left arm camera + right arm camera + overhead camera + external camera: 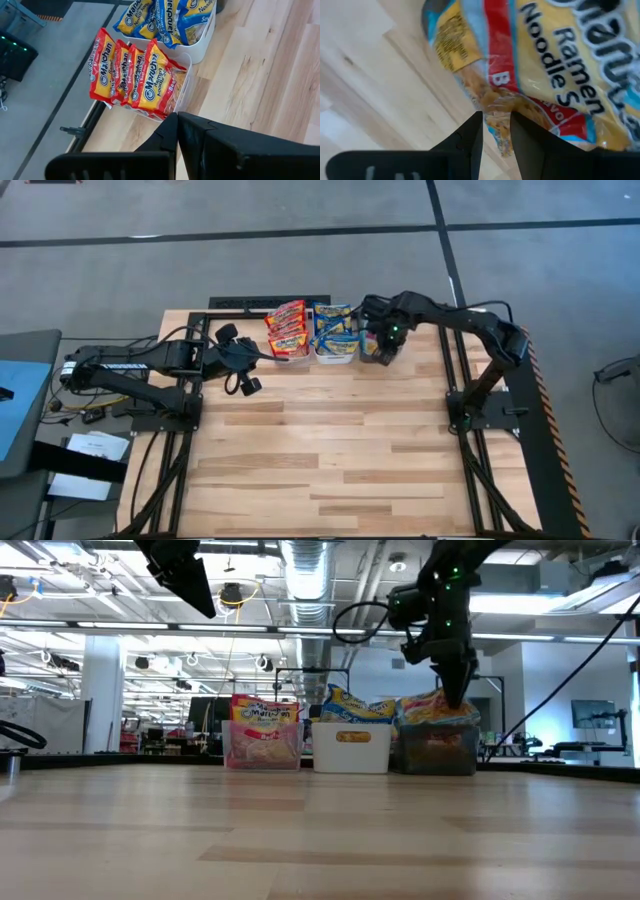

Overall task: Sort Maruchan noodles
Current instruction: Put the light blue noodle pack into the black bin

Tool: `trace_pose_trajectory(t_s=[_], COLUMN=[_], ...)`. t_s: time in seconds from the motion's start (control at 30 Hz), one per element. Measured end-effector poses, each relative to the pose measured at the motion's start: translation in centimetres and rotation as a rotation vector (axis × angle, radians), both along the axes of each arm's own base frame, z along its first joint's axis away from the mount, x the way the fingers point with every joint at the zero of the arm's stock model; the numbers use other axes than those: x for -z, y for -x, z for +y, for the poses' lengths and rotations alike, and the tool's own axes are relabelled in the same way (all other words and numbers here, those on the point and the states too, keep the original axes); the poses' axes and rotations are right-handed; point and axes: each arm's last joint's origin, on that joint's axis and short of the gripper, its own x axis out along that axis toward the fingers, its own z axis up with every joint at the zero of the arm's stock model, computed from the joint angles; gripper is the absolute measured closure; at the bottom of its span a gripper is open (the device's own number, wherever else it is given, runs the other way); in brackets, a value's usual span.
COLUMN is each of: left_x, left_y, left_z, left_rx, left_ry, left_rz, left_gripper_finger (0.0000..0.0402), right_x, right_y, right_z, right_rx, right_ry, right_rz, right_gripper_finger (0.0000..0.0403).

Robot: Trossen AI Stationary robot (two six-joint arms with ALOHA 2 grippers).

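Three small bins in a row at the upper middle of the high view, on the far edge of the wooden bench [330,450]: a clear bin [288,350] on the left packed with red packets [287,326] standing on edge, a white bin [336,352] in the middle with blue packets [334,322], a dark grey bin [437,750] on the right, largely covered from above by the right arm. Right hand [496,131] down over that dark grey bin, fingers narrowly parted and not yet closed on an orange-yellow packet [555,65] (red band and blue trim showing close up in the right wrist view); in the low view, right of centre, same packet heaped at the top of the bin with the hand pressing into it. Left hand [238,360] hanging just left of the clear bin, above the bench, carrying nothing; its fingers [167,135] drawn nearly together in the left wrist view (a slim gap only), with the red packets and the blue ones beyond them in the upper part of that frame.
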Motion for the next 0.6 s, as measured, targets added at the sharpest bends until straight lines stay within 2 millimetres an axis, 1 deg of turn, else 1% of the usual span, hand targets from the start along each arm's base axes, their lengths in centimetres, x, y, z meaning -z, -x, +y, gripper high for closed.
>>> trace_pose_trajectory(t_s=[0.17, 0.4, 0.47, 0.6], left_x=[0.0, 0.0, 0.0, 0.0], left_y=[0.0, 0.0, 0.0, 0.1], left_z=[0.0, 0.0, 0.0, 0.0], left_rx=[0.000, -0.001, 0.001, 0.001], left_ry=[0.000, -0.006, -0.007, -0.007], left_rz=[0.000, 0.008, 0.009, 0.009], left_gripper_finger=[0.0401, 0.0401, 0.0401, 0.0401], right_x=[0.2, 0.1, 0.5, 2.0], right_y=[0.1, -0.5, -0.8, -1.1], right_z=[-0.8, -1.1, -1.3, -1.6], right_rx=[0.039, 0.041, 0.043, 0.042], right_ry=[0.006, 0.045, 0.057, 0.028], right_rz=[-0.015, -0.072, -0.067, -0.003], right_gripper_finger=[0.0280, 0.0280, 0.0280, 0.0286])
